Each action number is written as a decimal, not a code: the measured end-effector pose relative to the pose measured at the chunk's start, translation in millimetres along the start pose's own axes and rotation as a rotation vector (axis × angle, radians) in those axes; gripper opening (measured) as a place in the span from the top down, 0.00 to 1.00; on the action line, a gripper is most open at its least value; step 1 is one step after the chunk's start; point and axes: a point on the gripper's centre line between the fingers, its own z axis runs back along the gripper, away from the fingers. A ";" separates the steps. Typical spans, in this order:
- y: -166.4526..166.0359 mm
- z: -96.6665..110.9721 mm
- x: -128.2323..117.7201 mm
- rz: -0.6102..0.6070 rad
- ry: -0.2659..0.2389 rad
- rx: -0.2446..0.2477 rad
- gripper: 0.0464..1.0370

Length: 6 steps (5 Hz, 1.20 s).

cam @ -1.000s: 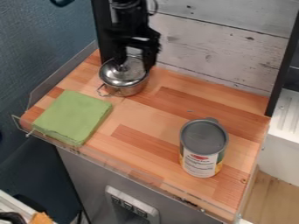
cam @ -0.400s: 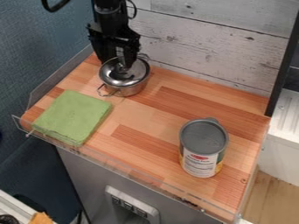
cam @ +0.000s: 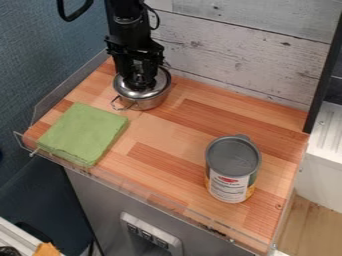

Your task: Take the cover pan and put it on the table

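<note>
Steel lid [cam: 159,85] on the pot [cam: 152,103], and we have the hand [cam: 140,87] at the lid's middle, likely for a balanced lift, though open or closed, we can't tell!

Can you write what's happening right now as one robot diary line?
pincer: at lid | lid: on pot | pot: on table | lid to table: not yet

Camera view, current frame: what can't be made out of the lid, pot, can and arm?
Lid's middle: camera view, behind the gripper.
Pot's inside: camera view, under the lid.
Can's fine print: camera view, too small.
Arm's upper end: camera view, cut off by the top edge.
</note>
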 end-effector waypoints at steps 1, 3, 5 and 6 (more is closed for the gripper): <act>-4.3 0.7 0.9 -0.020 0.003 0.008 0.66; -15.7 45.0 14.0 -0.025 -0.114 0.023 0.76; -65.1 68.0 -22.0 -0.099 -0.128 -0.031 0.76; -96.1 53.5 -38.4 -0.148 -0.088 -0.096 0.76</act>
